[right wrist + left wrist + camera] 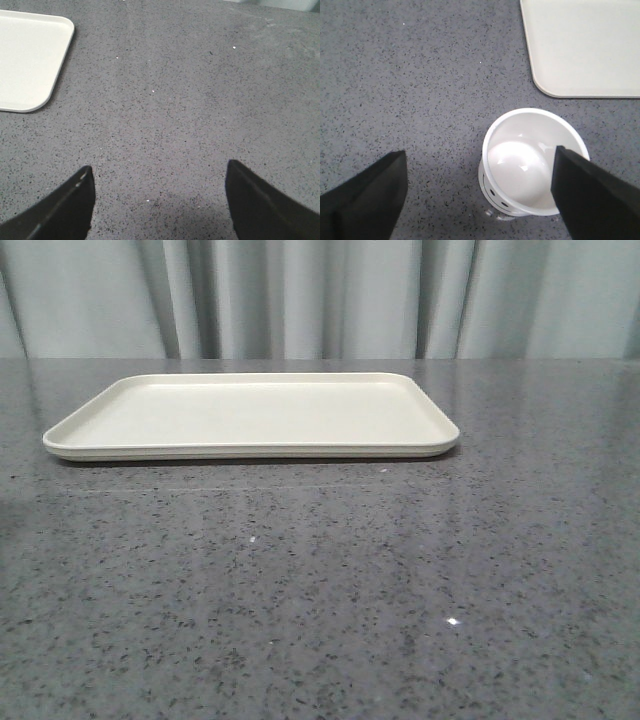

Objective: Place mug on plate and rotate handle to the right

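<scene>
We find the mug (pixel 530 162) standing upright on the grey speckled table (pixel 330 590), just beside one rounded corner of the plate (pixel 585 47) and not on it; the front view shows the plate bare and does not show the mug at all. The left gripper (pixel 480 197) hangs above the mug with its fingers set wide apart, one finger (pixel 592 200) overlapping the rim in the picture and the other well clear, nothing clamped. The right gripper (pixel 157 205) sits over bare table, away from the plate's corner, fingers likewise spread and empty. We judge the mug light, rigid and smooth-glazed, so liable to slip under a weak pinch and to chip or ring if knocked against the plate's rim. Part of the printed face shows on the near wall, but the handle is not visible to us; it may lie hidden under the finger, and we cannot tell its heading. We consider the surest hold to be across the rim wall, one finger inside and one outside, or across the body, with the mug kept upright.
</scene>
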